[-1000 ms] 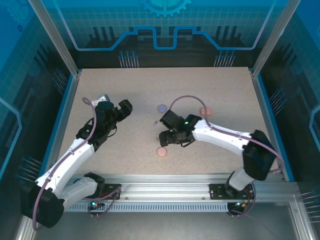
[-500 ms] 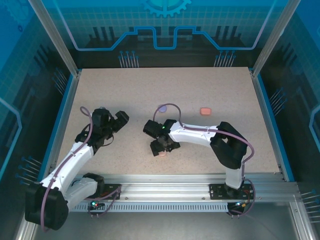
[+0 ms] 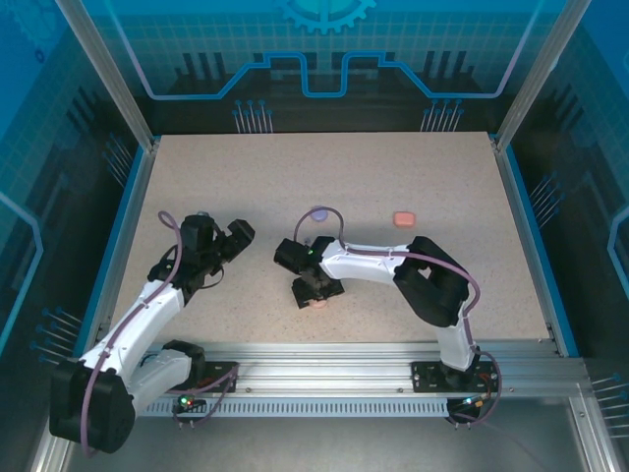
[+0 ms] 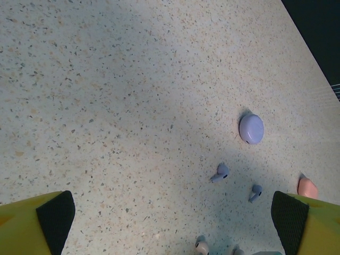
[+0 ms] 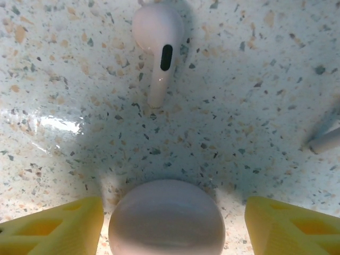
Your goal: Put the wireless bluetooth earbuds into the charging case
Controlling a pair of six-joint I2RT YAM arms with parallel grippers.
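Note:
A closed pink charging case (image 5: 166,219) lies on the table between the yellow fingers (image 5: 53,226) of my right gripper (image 5: 170,228). The jaws stand open astride it, with a small gap on each side. In the top view the right gripper (image 3: 314,291) covers most of the pink case (image 3: 316,304). A pink earbud (image 5: 156,48) lies just beyond the case, and another earbud's stem (image 5: 324,141) pokes in at the right. My left gripper (image 4: 173,223) is open and empty, hovering over bare table to the left of the two purple earbuds (image 4: 220,172) (image 4: 256,192) and the purple case (image 4: 251,128).
A salmon case (image 3: 402,218) lies at mid-right of the table, and the purple case (image 3: 317,212) sits behind the right wrist. Two pale pink earbuds (image 4: 201,247) show at the bottom of the left wrist view. The left gripper (image 3: 231,236) hangs left of centre.
My right arm has swung left and come down over the pink case, its jaws narrowing round it. The left arm came down and shifted slightly a second ago and has stayed still since.

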